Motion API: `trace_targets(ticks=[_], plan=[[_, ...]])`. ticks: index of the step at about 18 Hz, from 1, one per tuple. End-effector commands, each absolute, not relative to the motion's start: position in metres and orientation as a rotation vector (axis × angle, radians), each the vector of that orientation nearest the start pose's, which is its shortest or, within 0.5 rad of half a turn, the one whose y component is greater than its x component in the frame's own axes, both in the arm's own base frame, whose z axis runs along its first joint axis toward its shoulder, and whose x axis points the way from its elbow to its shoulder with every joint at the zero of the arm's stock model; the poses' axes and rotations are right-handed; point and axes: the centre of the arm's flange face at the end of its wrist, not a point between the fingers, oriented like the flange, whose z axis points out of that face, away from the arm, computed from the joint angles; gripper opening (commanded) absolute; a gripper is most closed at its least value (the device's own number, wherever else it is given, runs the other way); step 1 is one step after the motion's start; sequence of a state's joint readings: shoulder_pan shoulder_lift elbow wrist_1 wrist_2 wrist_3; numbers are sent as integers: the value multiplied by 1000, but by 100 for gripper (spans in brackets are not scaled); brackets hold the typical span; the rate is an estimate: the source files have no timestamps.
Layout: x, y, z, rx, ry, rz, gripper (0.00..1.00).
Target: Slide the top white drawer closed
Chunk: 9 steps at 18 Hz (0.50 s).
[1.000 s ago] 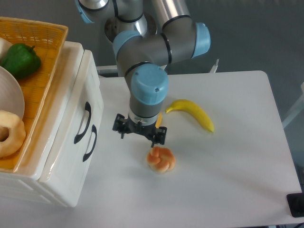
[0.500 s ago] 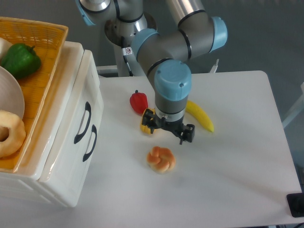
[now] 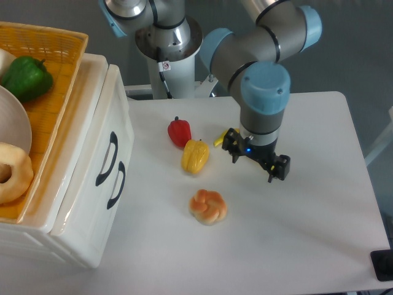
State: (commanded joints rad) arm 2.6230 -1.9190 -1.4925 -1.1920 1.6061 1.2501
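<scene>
You see the glossy white plastic top drawer (image 3: 113, 132) with its black arched handle at the left side of the white table (image 3: 319, 215), its front almost in line with the matching lower white drawer front (image 3: 101, 203). The black two-finger end effector (image 3: 256, 161) is open and holds nothing; it hangs over the table, well apart from the drawers. Near it lie a red pepper (image 3: 178, 132), a yellow pepper (image 3: 195, 156) and a twisted orange pastry (image 3: 208, 206).
</scene>
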Motion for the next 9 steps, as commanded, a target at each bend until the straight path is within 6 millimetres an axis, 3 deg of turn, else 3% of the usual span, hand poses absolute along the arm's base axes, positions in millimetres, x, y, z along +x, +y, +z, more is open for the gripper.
trace_targets(ticks=[5, 9], plan=[[-516, 384, 377, -3113, 310, 210, 100], [-521, 373, 381, -3110, 368, 218, 100]])
